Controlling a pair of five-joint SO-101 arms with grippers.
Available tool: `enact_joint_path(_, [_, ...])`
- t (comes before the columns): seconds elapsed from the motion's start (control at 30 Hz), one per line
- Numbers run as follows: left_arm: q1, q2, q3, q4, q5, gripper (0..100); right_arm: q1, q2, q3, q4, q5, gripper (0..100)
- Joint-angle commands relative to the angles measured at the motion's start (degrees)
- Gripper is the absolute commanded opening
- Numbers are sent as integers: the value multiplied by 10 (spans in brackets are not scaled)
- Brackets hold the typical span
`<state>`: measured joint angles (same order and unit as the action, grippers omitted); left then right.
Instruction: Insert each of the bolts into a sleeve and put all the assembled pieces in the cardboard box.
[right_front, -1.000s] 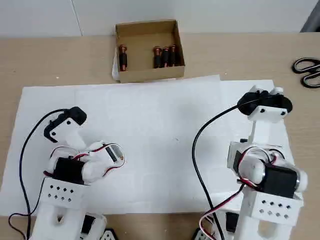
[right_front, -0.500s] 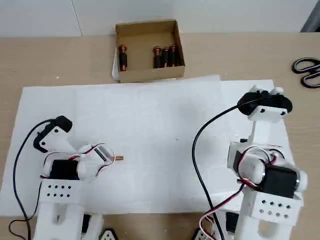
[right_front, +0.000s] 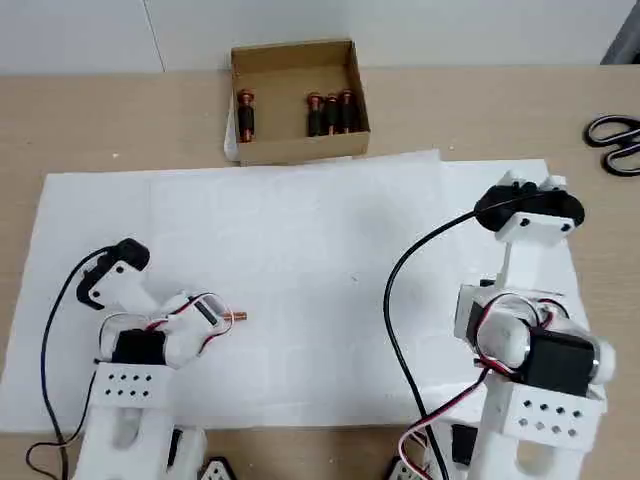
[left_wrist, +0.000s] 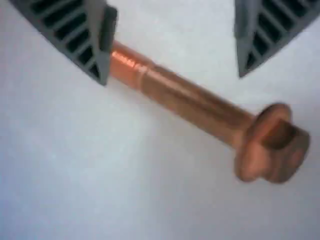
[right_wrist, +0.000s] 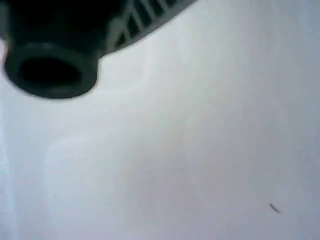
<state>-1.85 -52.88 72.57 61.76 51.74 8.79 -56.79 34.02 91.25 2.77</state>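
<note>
**Bolt lies flat, left gripper wide open over it**

A big white sheet of paper (right_front: 300, 230) covers most of the wooden table (right_front: 100, 120). At the back of the table, just past the paper, sits the cardboard box (right_front: 295, 150). Four finished pieces (right_front: 330, 113) lie in it, one at its left side and three close together at its right. Scissors (right_front: 613, 142) lie far off at the table's right edge.

The left gripper (left_wrist: 172, 45) is wide open and holds nothing. The copper bolt (left_wrist: 200, 112) lies on the paper under it, with its thin end right by one finger (left_wrist: 95, 40). The right gripper (right_wrist: 100, 25) is closed on a black sleeve (right_wrist: 50, 70), up off the paper.

The bolt lies flat. In the high view its long side runs left to right. The head is at the left, under the left arm.
</note>
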Motion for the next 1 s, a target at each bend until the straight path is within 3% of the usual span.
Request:
enact_joint_path(0.0, [-3, -3, 9, -35, 4, 166, 5, -9, -6, 3, -5, 14])
enact_joint_path(0.27, [-3, -3, 49, -93, 4, 166, 5, -30, -6, 3, -5, 14])
enact_joint_path(0.6, [-3, -3, 54, -100, 4, 163, 5, -68, 2, 2, -4, 14])
enact_joint_path(0.8, [-3, -3, 73, -100, 4, 74, 4, -70, 19, -1, -4, 14])
enact_joint_path(0.97, [-4, -3, 75, -100, 4, 66, 4, -71, 19, -2, -3, 14])
